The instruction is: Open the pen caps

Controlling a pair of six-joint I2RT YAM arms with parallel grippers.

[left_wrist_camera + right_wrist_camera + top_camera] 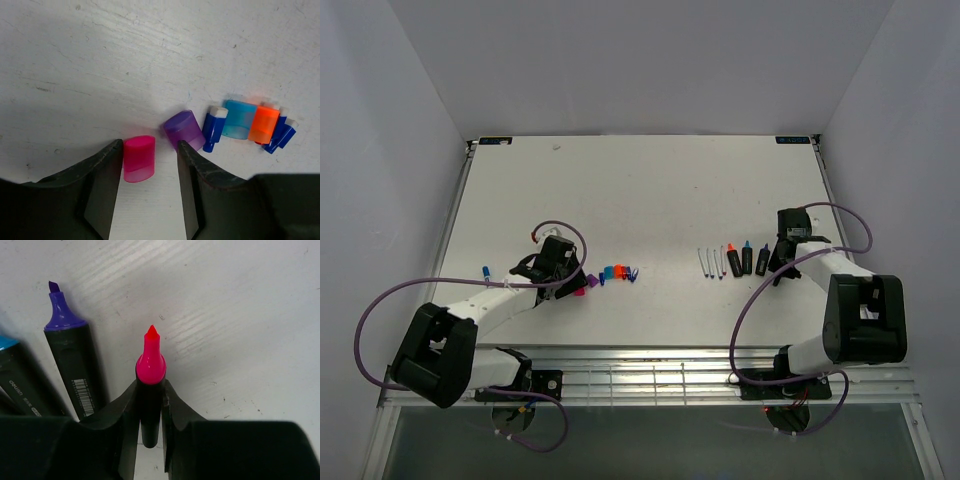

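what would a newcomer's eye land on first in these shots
First, the bright magenta cap on the white table, loose between the open left fingers. A cluster of purple, blue and orange caps sits beside it. Then the uncapped pink highlighter, clamped in the right fingers with its tip bare.
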